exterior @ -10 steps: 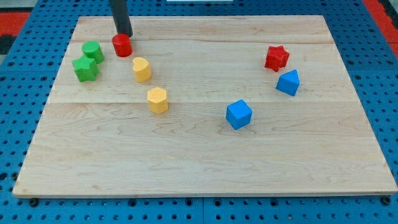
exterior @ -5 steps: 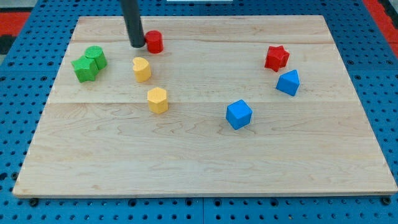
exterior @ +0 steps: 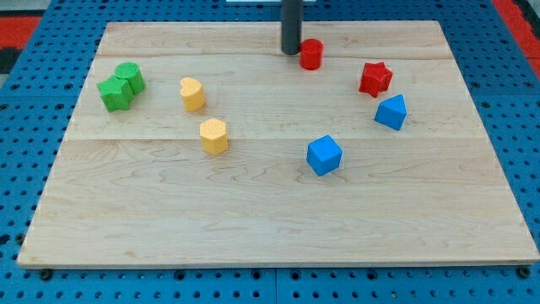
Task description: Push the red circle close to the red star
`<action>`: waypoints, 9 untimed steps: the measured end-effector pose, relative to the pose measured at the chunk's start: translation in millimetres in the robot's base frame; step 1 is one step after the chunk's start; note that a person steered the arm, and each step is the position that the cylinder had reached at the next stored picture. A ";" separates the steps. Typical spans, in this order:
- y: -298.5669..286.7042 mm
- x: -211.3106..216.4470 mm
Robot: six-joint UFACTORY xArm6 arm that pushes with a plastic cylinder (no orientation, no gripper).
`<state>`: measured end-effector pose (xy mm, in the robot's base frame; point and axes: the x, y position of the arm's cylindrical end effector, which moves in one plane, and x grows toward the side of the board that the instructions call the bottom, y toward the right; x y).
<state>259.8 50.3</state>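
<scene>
The red circle sits near the view's top centre of the wooden board. My tip is right against its left side. The red star lies to the right and a little below the circle, a short gap away.
A blue block sits just below the red star, and a blue cube lies lower, towards the centre. Two yellow blocks are left of centre. A green circle and a green star touch at the far left.
My tip has swept right along the board's top, pushing the red circle from the left side to near the red star. The green blocks shifted closer together early on.
</scene>
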 end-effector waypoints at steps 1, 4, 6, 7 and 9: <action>4.3 -4.0; -49.9 5.7; -4.4 -6.3; 10.5 -6.4; 7.5 -7.0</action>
